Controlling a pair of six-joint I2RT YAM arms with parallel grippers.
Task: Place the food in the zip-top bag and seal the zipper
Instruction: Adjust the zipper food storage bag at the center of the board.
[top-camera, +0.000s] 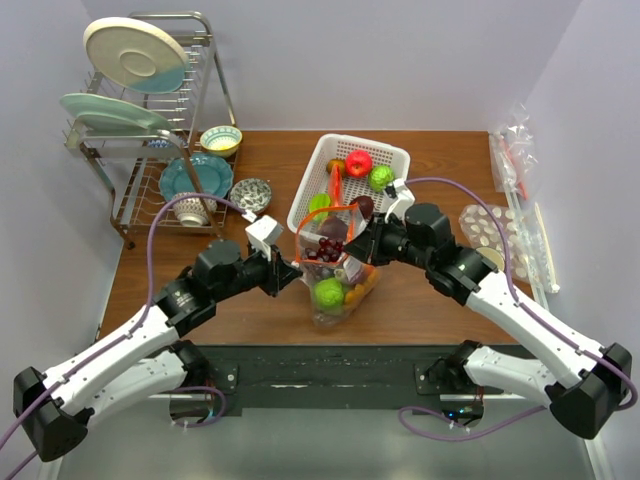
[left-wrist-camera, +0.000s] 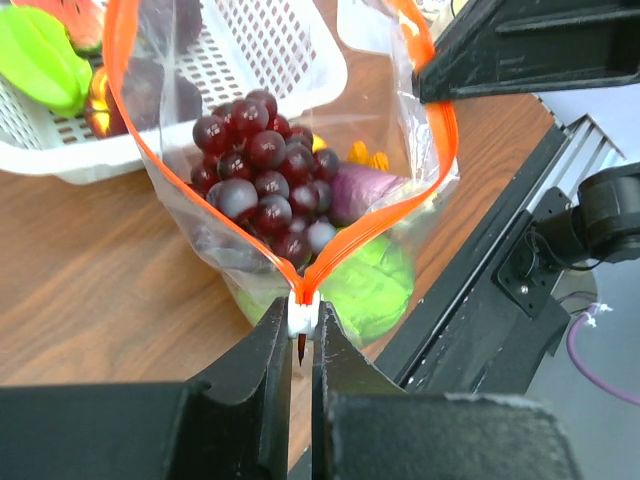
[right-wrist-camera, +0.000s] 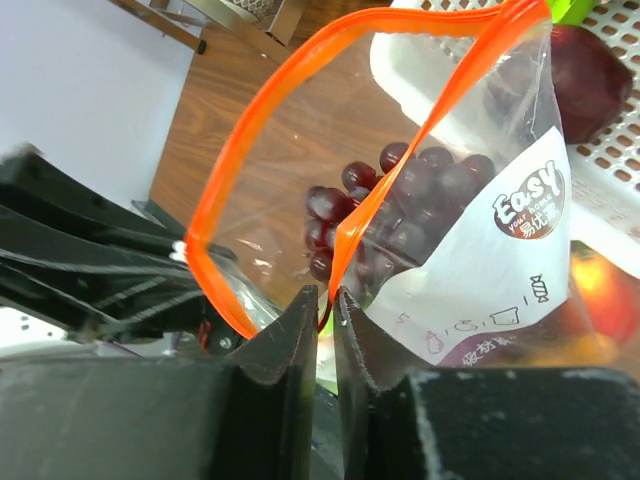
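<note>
The clear zip-top bag (top-camera: 335, 275) stands on the table in front of the white basket (top-camera: 312, 180). Its orange-red zipper (left-wrist-camera: 385, 215) gapes open in a loop. Inside are dark grapes (left-wrist-camera: 262, 180), a purple piece (left-wrist-camera: 360, 190) and a green fruit (left-wrist-camera: 375, 285). My left gripper (left-wrist-camera: 303, 320) is shut on the white slider (left-wrist-camera: 303, 310) at the zipper's left end. My right gripper (right-wrist-camera: 325, 297) is shut on the zipper strip (right-wrist-camera: 385, 190) partway along the near side of the bag's mouth. In the top view the left gripper (top-camera: 292, 268) and the right gripper (top-camera: 362, 245) flank the bag's mouth.
The basket holds a red apple (top-camera: 358, 162), a green fruit (top-camera: 380, 178) and other food. A dish rack (top-camera: 150, 120) with plates stands back left, bowls (top-camera: 250, 192) beside it. Clear packets (top-camera: 515, 150) and a round-celled tray (top-camera: 490, 230) lie at the right edge.
</note>
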